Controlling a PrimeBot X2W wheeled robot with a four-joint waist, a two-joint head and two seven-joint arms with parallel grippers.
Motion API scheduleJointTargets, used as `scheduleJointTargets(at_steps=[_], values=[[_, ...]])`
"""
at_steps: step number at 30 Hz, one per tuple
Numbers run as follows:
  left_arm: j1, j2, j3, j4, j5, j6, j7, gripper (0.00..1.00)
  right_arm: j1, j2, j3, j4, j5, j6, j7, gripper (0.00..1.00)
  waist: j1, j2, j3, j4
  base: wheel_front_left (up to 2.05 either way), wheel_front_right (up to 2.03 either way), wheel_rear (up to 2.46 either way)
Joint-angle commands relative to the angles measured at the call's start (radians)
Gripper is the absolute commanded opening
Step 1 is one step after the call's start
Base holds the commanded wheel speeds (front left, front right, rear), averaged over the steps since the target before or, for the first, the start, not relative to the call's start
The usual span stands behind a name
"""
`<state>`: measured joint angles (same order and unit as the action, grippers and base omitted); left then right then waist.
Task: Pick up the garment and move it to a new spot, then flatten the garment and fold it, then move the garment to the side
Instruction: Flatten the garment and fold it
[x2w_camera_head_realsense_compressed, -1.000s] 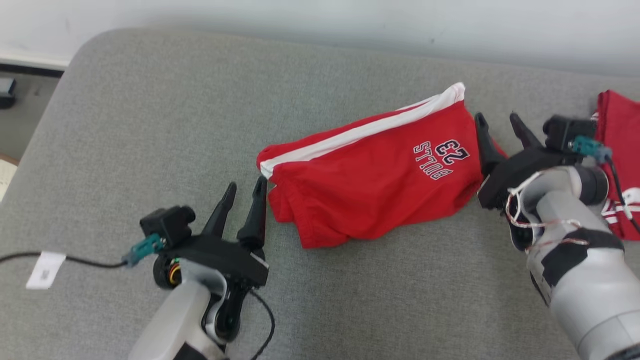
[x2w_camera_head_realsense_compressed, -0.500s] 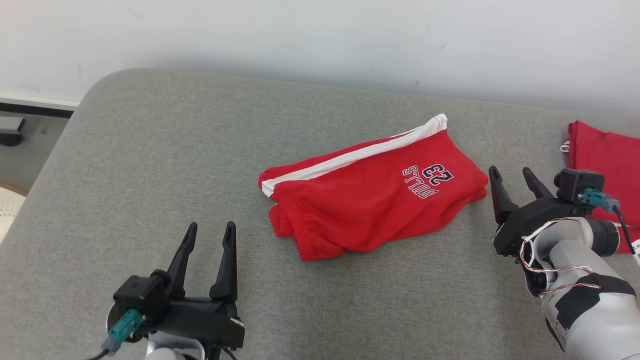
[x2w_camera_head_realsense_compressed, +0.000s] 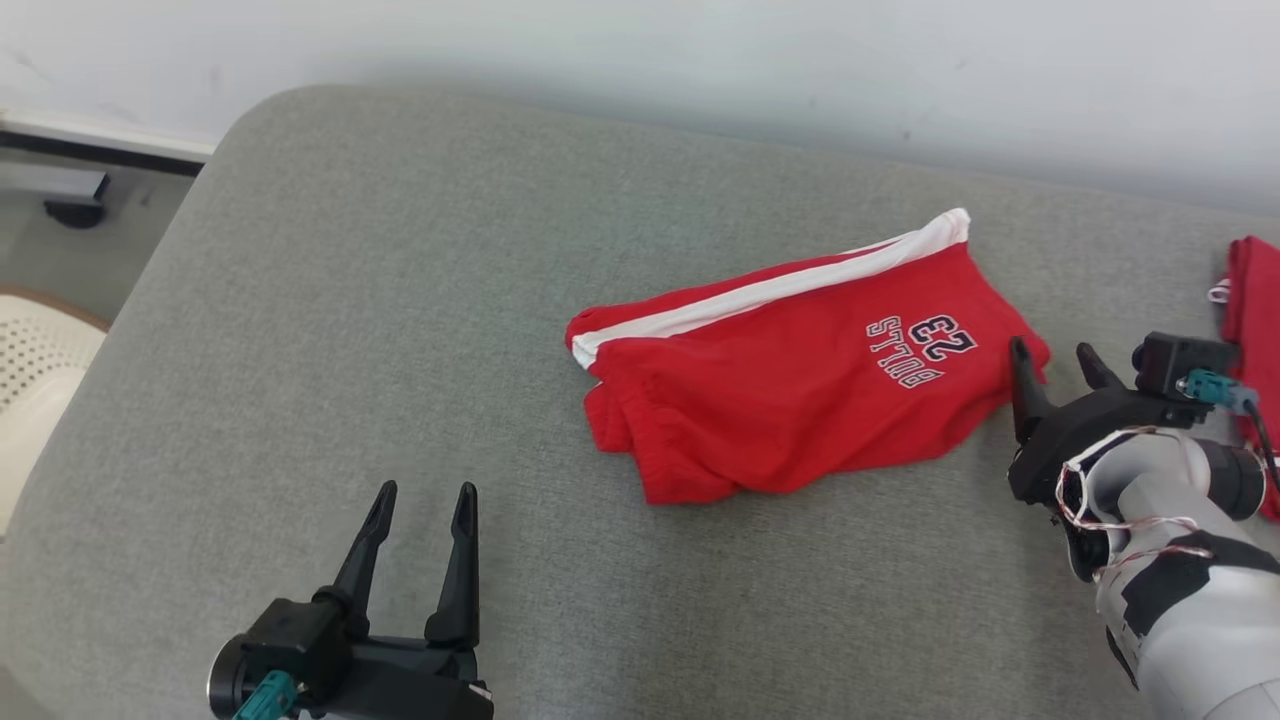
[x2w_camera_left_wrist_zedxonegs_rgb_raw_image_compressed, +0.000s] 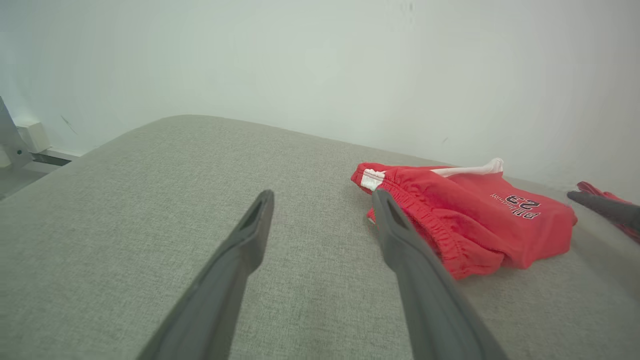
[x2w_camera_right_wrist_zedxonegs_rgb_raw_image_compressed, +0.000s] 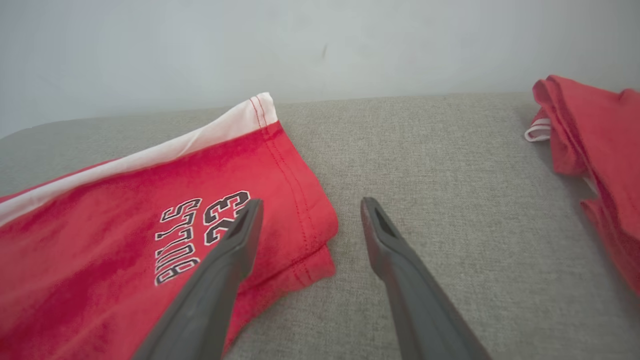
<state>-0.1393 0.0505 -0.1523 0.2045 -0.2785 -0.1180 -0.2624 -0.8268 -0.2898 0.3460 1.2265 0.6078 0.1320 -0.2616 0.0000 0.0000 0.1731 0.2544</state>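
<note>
2 tools: the left tool (x2w_camera_head_realsense_compressed: 425, 492) and the right tool (x2w_camera_head_realsense_compressed: 1053, 350) both stand with fingers spread, nothing between them.
Garment (x2w_camera_head_realsense_compressed: 790, 400): red shorts with a white stripe and "BULLS 23" print, folded, lying mid-cushion (x2w_camera_head_realsense_compressed: 330, 300).
Left tool: low on our left over bare grey fabric, apart from the garment.
Right tool: just beside the garment's right end; we cannot tell whether it touches.
Second red cloth (x2w_camera_head_realsense_compressed: 1255, 300): at the cushion's right edge, apart from the shorts.
</note>
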Motion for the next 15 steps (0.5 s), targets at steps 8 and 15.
scheduleJointTargets(at_steps=[8, 15], values=[[0.003, 0.000, -0.016, -0.013, -0.032, 0.021, -0.003, 1.00, -0.036, -0.002, -0.036, 0.061, -0.039, -0.002, 0.014, 1.00, 0.0000, 0.0000, 0.047, 0.062, 0.00, 0.00, 0.00], [0.006, 0.000, -0.014, -0.010, -0.037, 0.029, -0.003, 1.00, 0.013, -0.010, -0.077, 0.066, -0.098, -0.002, 0.070, 1.00, 0.0000, 0.0000, 0.044, 0.057, 0.00, 0.00, 0.00]])
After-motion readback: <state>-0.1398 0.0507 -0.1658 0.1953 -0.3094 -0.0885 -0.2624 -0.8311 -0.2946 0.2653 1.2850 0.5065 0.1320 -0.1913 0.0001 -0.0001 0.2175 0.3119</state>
